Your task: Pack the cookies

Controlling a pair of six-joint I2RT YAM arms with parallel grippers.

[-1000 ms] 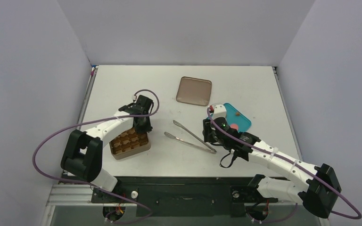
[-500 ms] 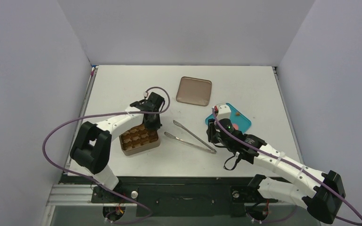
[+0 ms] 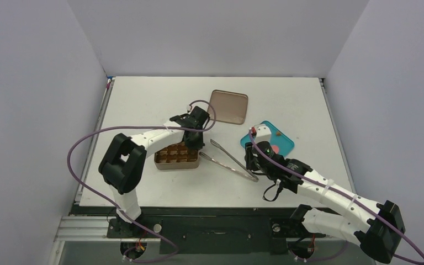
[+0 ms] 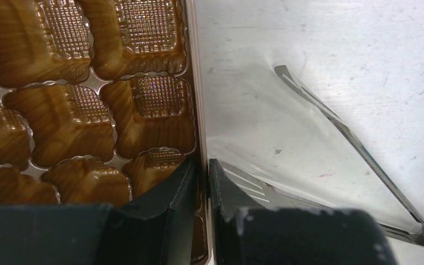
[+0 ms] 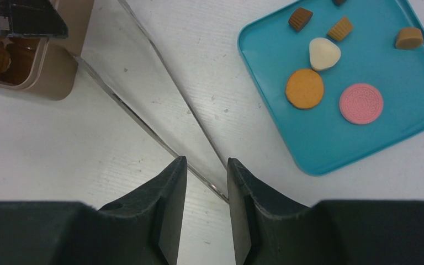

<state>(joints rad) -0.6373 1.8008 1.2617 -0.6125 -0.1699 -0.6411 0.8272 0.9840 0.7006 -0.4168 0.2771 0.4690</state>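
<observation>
The cookies lie on the teal plate (image 5: 364, 132): an orange round (image 5: 304, 88), a pink round (image 5: 361, 103), a cream-white piece (image 5: 324, 53) and small brown bits (image 5: 300, 18). The plate (image 3: 285, 144) is at the right in the top view. My left gripper (image 4: 201, 163) is shut on the right wall of the brown gridded tin (image 4: 88, 110), which is at centre-left (image 3: 176, 156). My right gripper (image 5: 207, 161) is open and empty, well above the table near the joined end of the metal tongs (image 5: 143, 122), left of the plate.
The tongs (image 3: 229, 160) lie flat between tin and plate, their open tips next to the tin's right wall (image 4: 331, 121). The brown square lid (image 3: 228, 107) lies at the back centre. The tin's cells look empty.
My left gripper has dragged the tin to the right, up to the tips of the tongs. My right gripper has shifted slightly right and towards the tongs' joined end.
</observation>
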